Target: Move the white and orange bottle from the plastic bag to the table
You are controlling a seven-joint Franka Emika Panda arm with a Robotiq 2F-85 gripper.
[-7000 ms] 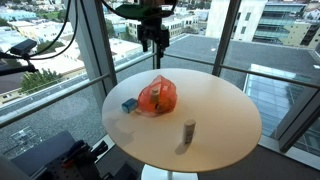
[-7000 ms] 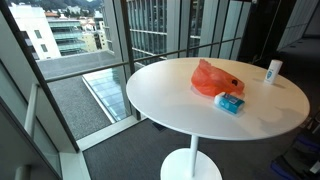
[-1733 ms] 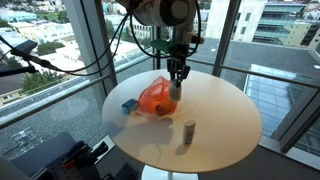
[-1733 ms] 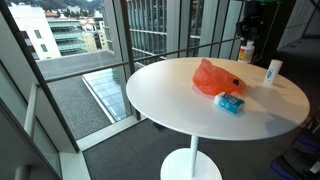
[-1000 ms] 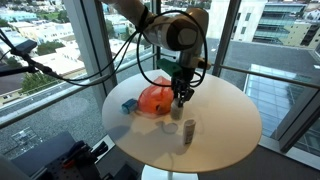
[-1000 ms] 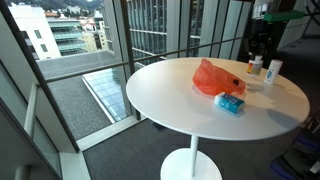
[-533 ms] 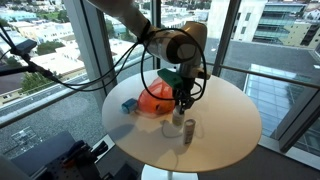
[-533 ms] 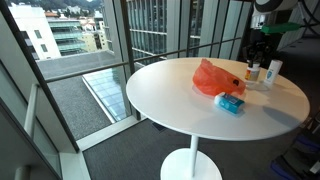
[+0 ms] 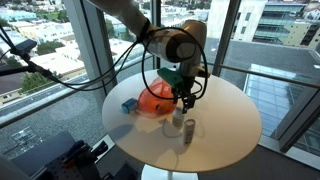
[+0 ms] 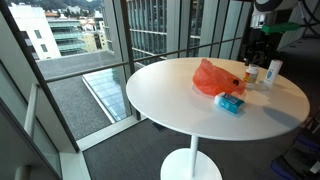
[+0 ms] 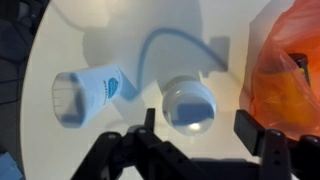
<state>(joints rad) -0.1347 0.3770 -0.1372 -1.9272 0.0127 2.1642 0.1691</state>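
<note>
The white and orange bottle [image 10: 250, 73] stands upright on the round white table [image 10: 170, 90], beside the orange plastic bag [image 10: 215, 78]. In the wrist view I look down on its white cap [image 11: 188, 103]. My gripper [image 11: 197, 128] is open, with one finger on each side of the bottle and a gap on both sides. In both exterior views the gripper [image 9: 180, 104] [image 10: 255, 56] hovers just above the bottle [image 9: 177, 122]. The bag [image 9: 157, 98] lies on the table, at the right edge of the wrist view [image 11: 290, 70].
A second white bottle with a blue label [image 11: 85, 95] stands close beside the first [image 9: 189, 131] [image 10: 272, 70]. A small blue box [image 9: 129, 105] [image 10: 229, 103] lies by the bag. The table edge [image 9: 230, 120] is near; glass walls surround it.
The arm has carried the bottle from the bag over to the white bottle and lowered it onto the table. In the last half second the gripper has been opening and has moved a little.
</note>
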